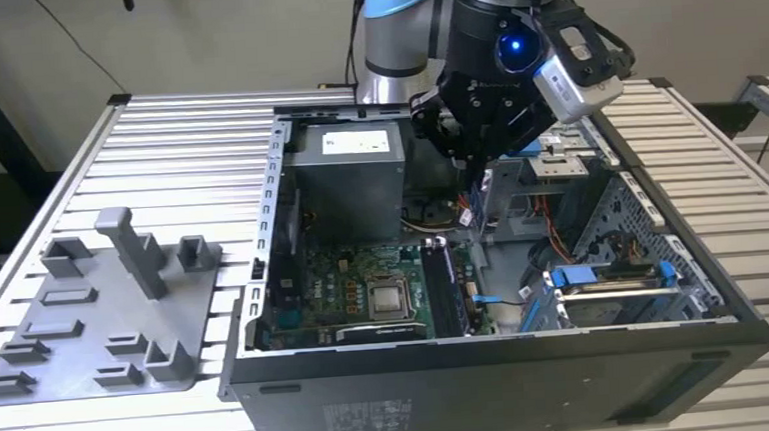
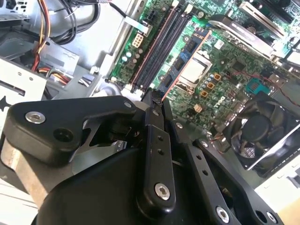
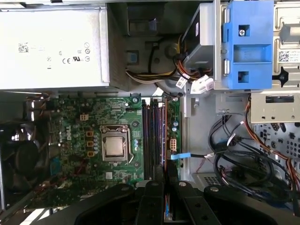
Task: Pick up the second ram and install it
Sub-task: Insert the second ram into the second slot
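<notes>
My gripper hangs over the open computer case, above the motherboard's back right area. It is shut on the second ram, a thin dark board that hangs edge-down from the fingers. In the second wrist view the ram reaches out from the gripper with an orange edge and dark chips. In the first wrist view the ram shows edge-on, held by the gripper right beside the long black memory slots. The ram stands above the board, apart from the slots.
A grey plastic tray with upright posts lies outside the case at the exterior view's left. Inside are the power supply, the processor, a fan, a blue drive bracket and loose cables.
</notes>
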Controlling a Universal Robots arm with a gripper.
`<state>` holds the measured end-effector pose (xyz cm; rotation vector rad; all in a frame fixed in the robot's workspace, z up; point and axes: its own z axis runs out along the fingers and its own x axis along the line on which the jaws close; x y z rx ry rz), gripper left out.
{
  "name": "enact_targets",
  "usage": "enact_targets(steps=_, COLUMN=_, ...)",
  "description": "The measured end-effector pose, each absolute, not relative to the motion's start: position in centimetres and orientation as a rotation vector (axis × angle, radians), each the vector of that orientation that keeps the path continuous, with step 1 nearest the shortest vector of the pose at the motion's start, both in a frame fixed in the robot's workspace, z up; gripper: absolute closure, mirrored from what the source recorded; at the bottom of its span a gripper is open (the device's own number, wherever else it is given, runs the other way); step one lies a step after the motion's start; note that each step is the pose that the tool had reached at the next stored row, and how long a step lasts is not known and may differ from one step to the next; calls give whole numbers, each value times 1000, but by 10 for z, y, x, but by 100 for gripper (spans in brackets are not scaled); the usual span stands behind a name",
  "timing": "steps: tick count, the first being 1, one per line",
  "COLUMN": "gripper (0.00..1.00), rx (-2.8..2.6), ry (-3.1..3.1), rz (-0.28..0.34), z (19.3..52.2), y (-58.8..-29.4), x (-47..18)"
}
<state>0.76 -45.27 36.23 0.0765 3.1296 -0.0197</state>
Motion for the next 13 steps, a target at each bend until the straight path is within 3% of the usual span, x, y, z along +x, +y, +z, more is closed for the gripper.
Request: enact_targets(steps=13, gripper=86, rx=76, ry=3130, rz=-20, z=356, y=-453, x=8)
